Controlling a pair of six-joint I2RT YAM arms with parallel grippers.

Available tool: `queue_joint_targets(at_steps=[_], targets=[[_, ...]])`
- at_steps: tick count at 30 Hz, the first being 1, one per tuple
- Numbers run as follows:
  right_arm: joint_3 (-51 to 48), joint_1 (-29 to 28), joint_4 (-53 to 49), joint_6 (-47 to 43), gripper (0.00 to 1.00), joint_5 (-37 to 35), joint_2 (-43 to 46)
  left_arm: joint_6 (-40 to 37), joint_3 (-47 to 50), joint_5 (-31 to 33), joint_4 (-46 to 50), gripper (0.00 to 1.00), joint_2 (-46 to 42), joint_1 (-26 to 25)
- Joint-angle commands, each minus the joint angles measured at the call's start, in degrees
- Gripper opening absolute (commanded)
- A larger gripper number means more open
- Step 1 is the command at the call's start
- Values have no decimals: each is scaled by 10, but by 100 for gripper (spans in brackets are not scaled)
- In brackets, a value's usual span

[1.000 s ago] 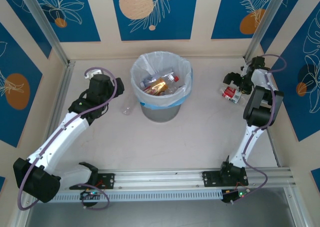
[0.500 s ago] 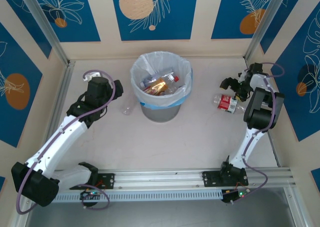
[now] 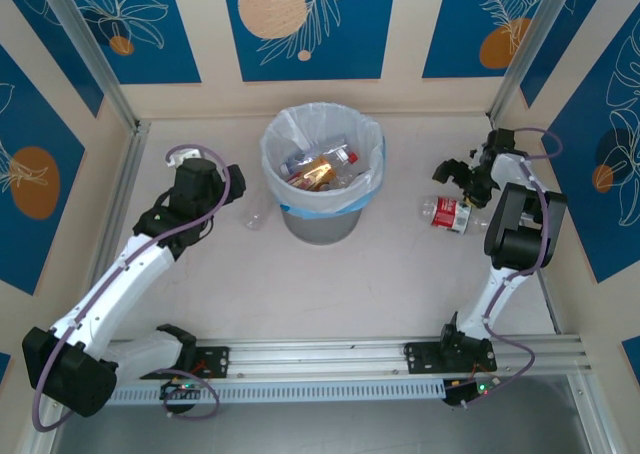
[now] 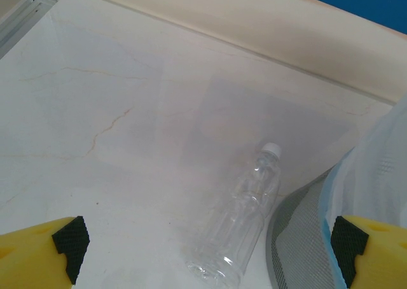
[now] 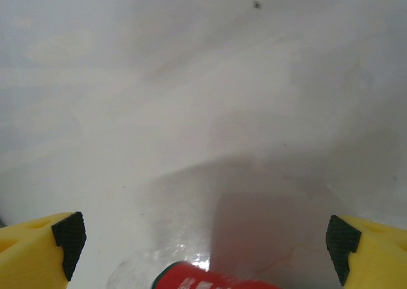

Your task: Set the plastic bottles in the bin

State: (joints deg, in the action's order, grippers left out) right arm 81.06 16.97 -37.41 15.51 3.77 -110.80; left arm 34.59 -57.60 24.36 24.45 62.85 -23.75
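Over the last second the small clear plastic bottle with a red label (image 3: 446,212) has slid across the pale surface (image 3: 400,284), nearer and to the left, toward the bin. The right end effector (image 3: 457,172) has swung left along with it. The left end effector (image 3: 222,177) has only edged a little nearer.

The round grey waste bin lined with a translucent white bag with a blue edge (image 3: 318,226) stands in the middle of the surface, toward the far side. Several plastic bottles (image 3: 320,166) already lie inside it, some with red or orange labels, so part of the job looks done.

The left end effector hangs to the left of the bin with its fingers wide apart and nothing between them. The right end effector is off to the right, well apart from the bin, also spread wide and empty. In the right wrist view the red label sits low between its yellow fingers. Whether either finger touches the bottle I cannot tell.

2 bottles are still out on the surface. The red-labelled one lies on its side to the right of the bin, just near of the right end effector. The clear unlabelled bottle with a white cap (image 3: 254,217) lies on its side just left of the bin, its cap pointing far, ahead of the left fingers. Both still need to be gripped and carried to the bin.
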Motion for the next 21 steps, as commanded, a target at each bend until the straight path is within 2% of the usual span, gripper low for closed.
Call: queue_joint_targets(at_steps=[1,7,14,21], targets=[[-14,0,-20,25,100,-73,11,-2,7,-4,-10,99,-11,9],[-44,-14,-16,46,100,-71,21,-3,11,-10,-19,99,-5,12],[-92,-36,-9,101,99,18,73,-6,13,-15,-22,99,3,16],[-171,-80,11,141,100,70,120,-5,24,-22,-33,99,5,20]])
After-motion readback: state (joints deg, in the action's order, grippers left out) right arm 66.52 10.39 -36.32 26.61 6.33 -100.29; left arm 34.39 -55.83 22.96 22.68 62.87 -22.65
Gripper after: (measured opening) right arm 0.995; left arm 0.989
